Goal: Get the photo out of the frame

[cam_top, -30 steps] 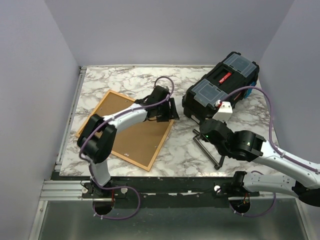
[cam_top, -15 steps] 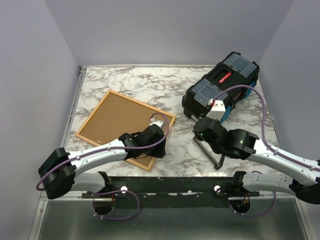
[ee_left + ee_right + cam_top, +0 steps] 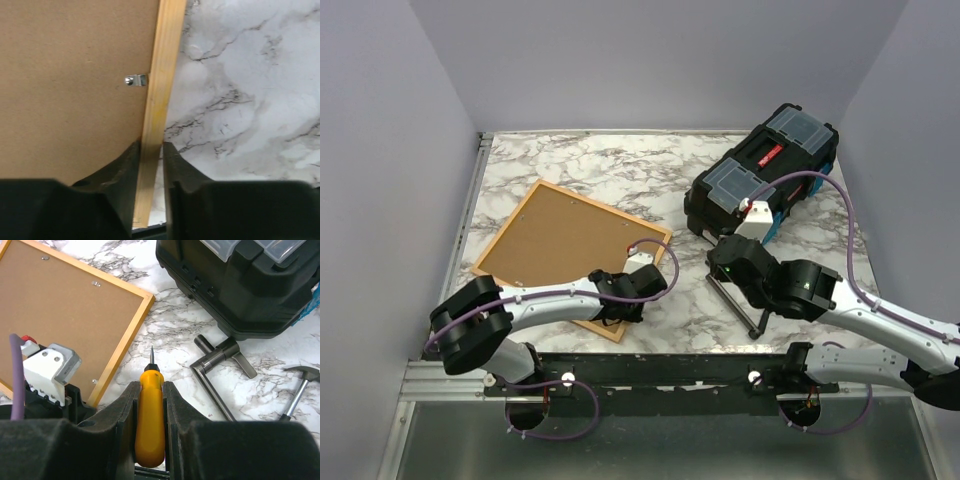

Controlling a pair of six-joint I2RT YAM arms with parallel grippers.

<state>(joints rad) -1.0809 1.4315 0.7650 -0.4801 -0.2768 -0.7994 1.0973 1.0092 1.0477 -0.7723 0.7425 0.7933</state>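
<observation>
**A:** Start on the left. How does the left gripper [image 3: 149,147] stand?

**B:** Nearly closed. Its two black fingers [image 3: 122,167] press on either side of one rail of the frame [image 3: 160,75], close to the near corner.

**A:** And the frame itself?

**B:** It lies flat and face down on the left half of the marble table [image 3: 610,160], turned askew. The back of the rail is pale, smooth wood, and a thin orange line shows along the inner edge.

**A:** Where is the photo [image 3: 65,75]?

**B:** Inside the frame. Only its back shows, a matt brown board. A small shiny metal clip [image 3: 136,80] reaches from the rail onto it.

**A:** Now the right gripper [image 3: 151,385].

**B:** Its jaws are drawn in narrow and clamp the smooth amber handle of a screwdriver [image 3: 151,410]. The thin pointed tip points away, over the bare marble just right of the frame.

**A:** And further right?

**B:** A dark grey bar tool [image 3: 215,365] with a long straight rod lies on the table. Beyond it sits a black plastic toolbox [image 3: 240,285] with clear lid compartments. A hammer [image 3: 300,382] with a steel head lies at the far right.
</observation>
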